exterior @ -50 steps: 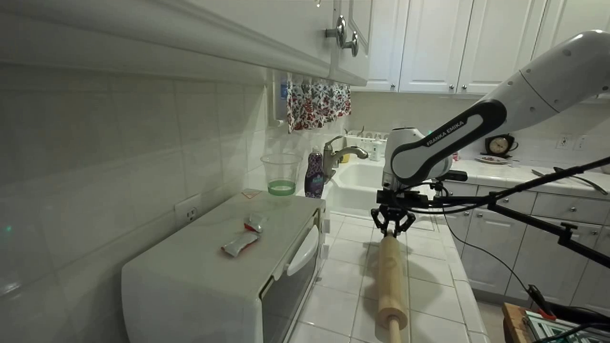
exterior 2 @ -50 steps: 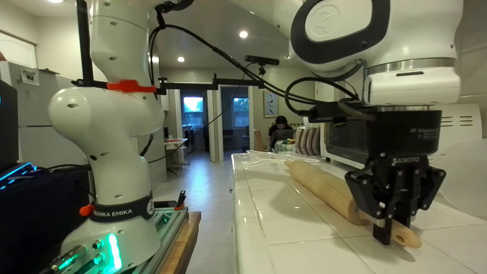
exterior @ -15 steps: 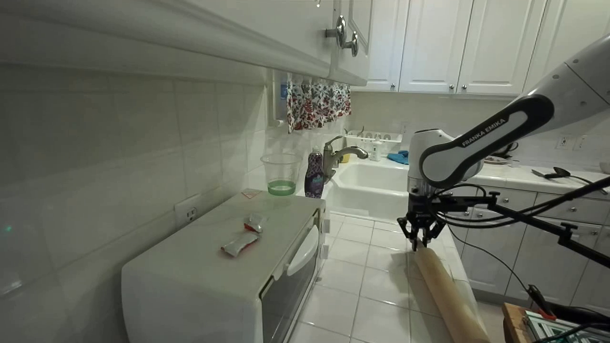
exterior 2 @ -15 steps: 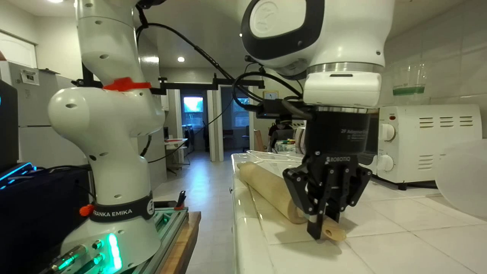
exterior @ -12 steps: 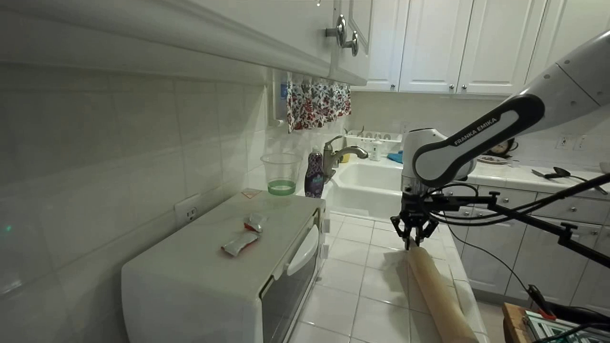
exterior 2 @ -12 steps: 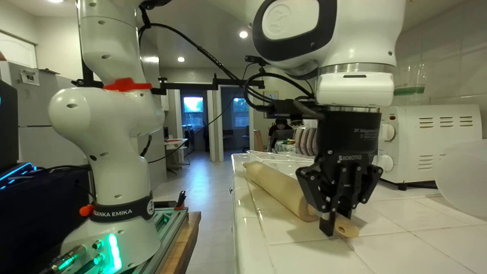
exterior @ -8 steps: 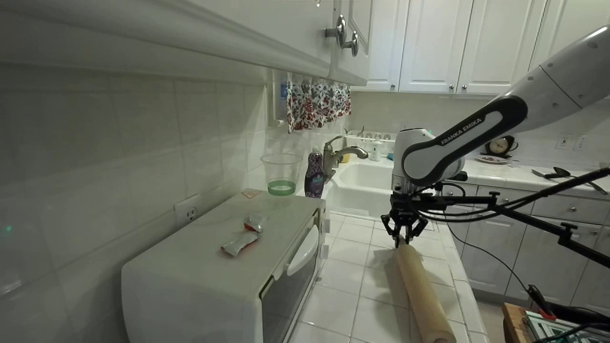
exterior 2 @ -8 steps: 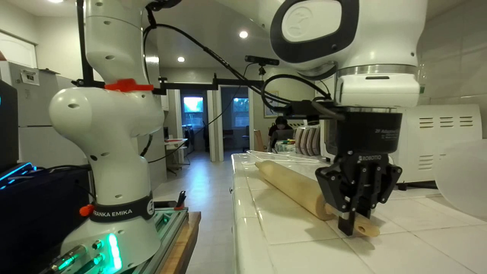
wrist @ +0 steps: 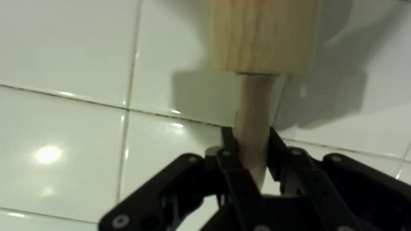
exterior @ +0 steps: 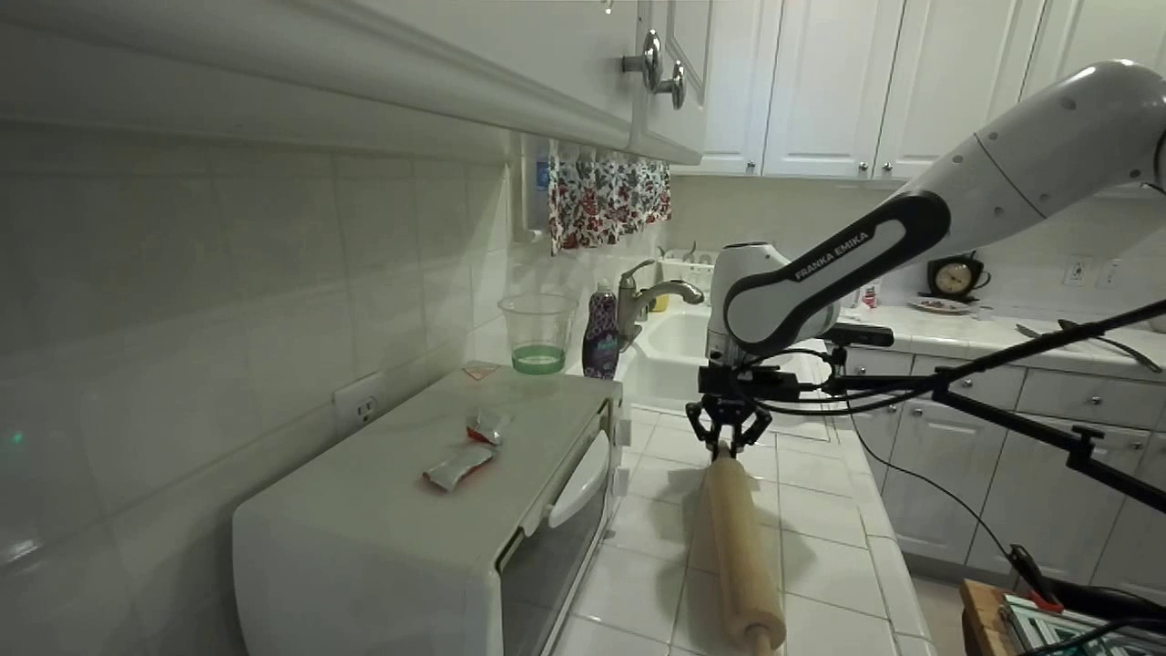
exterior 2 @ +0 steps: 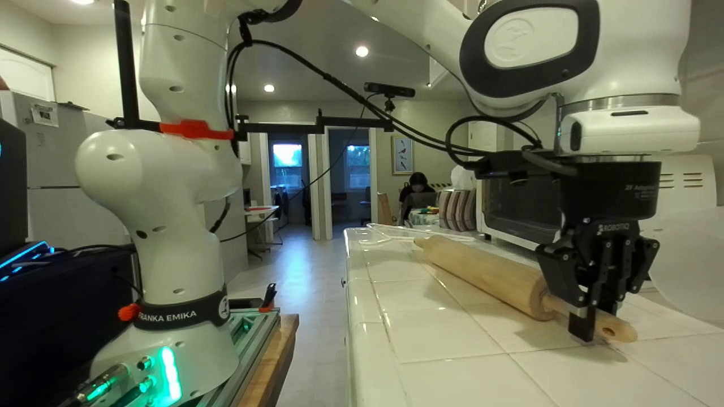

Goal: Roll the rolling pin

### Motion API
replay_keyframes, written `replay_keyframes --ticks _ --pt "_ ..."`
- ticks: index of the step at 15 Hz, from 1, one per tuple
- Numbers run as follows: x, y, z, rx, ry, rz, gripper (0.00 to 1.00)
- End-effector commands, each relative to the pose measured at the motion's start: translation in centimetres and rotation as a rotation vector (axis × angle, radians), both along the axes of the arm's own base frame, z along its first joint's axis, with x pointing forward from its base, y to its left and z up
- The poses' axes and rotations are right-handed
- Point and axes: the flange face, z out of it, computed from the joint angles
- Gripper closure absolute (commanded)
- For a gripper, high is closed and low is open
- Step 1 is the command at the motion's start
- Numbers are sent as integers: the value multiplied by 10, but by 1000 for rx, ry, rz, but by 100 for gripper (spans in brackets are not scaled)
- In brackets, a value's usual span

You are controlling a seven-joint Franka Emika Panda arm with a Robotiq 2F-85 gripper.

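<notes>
The rolling pin [exterior: 742, 547], a light tan wooden cylinder, lies lengthwise along the white tiled counter [exterior 2: 441, 339]. It also shows in an exterior view [exterior 2: 486, 274] and its near end shows in the wrist view [wrist: 265, 38]. My gripper [exterior: 725, 451] points down and is shut on the pin's sink-side handle. In the wrist view, the gripper [wrist: 249, 136] has one finger on each side of the handle. The handle's tip [exterior 2: 622, 329] sticks out past the fingers. The barrel touches the tiles. The far handle is partly cut off in an exterior view.
A white toaster oven [exterior: 401, 510] stands along the wall beside the pin. A sink [exterior: 679, 346], a soap bottle [exterior: 601, 337] and a clear tub [exterior: 537, 342] are at the back. The counter's edge [exterior: 897, 574] is on the robot's side.
Over the last second my gripper and the pin have moved from near the counter's edge toward the toaster oven. Between 3.3 and 1 seconds ago they had shifted toward the edge. The grip stays shut.
</notes>
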Motion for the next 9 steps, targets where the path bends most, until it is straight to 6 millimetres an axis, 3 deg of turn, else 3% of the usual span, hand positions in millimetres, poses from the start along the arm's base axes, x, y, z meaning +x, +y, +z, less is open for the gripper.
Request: replay_keyframes --ticks 1,9 --pt "37 -3 1 -15 -14 -38 93" --pt "76 8 0 -12 -17 -31 93"
